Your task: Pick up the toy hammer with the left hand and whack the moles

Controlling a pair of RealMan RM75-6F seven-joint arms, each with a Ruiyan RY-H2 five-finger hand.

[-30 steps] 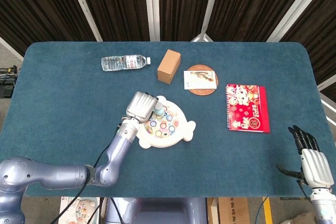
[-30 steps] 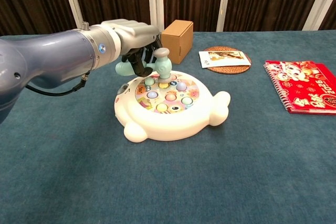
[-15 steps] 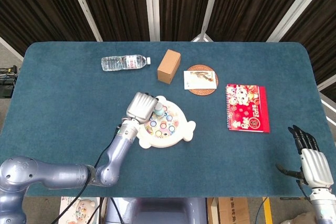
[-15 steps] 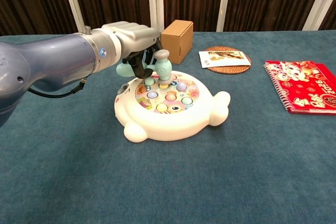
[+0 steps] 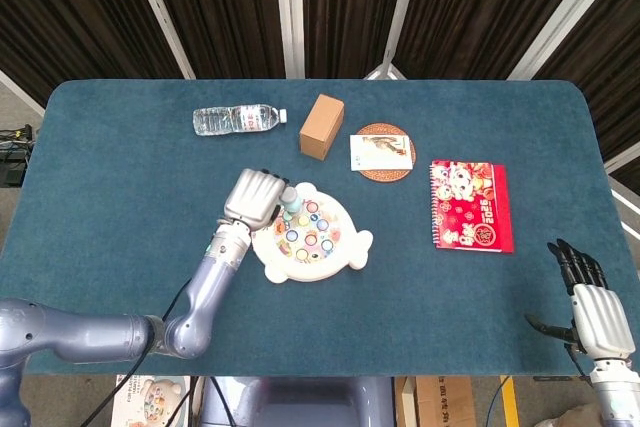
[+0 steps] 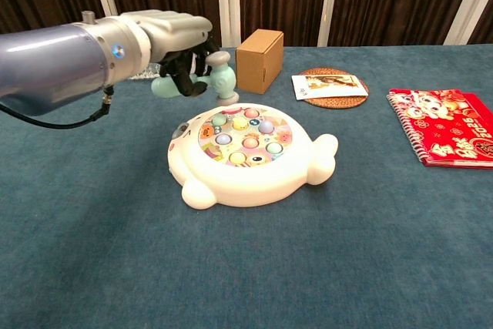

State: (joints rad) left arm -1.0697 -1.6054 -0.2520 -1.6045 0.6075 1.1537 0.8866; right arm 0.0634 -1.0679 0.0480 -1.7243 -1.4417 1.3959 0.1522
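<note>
My left hand (image 6: 166, 40) grips the pale green toy hammer (image 6: 218, 81) by its handle. The hammer head hangs above the far left rim of the white whack-a-mole toy (image 6: 250, 179), clear of the coloured moles (image 6: 248, 132). In the head view the left hand (image 5: 252, 199) sits at the upper left of the mole toy (image 5: 345, 255), with the hammer (image 5: 289, 198) poking out beside it. My right hand (image 5: 596, 312) hangs at the lower right table edge, holding nothing, fingers extended and apart.
A brown cardboard box (image 6: 259, 59) stands just behind the toy. A water bottle (image 5: 237, 120) lies at the back left. A round coaster with a card (image 6: 332, 86) and a red spiral notebook (image 6: 447, 136) lie to the right.
My left hand has lifted the hammer up and to the left, off the moles at the toy's back edge. The right hand has not moved.
</note>
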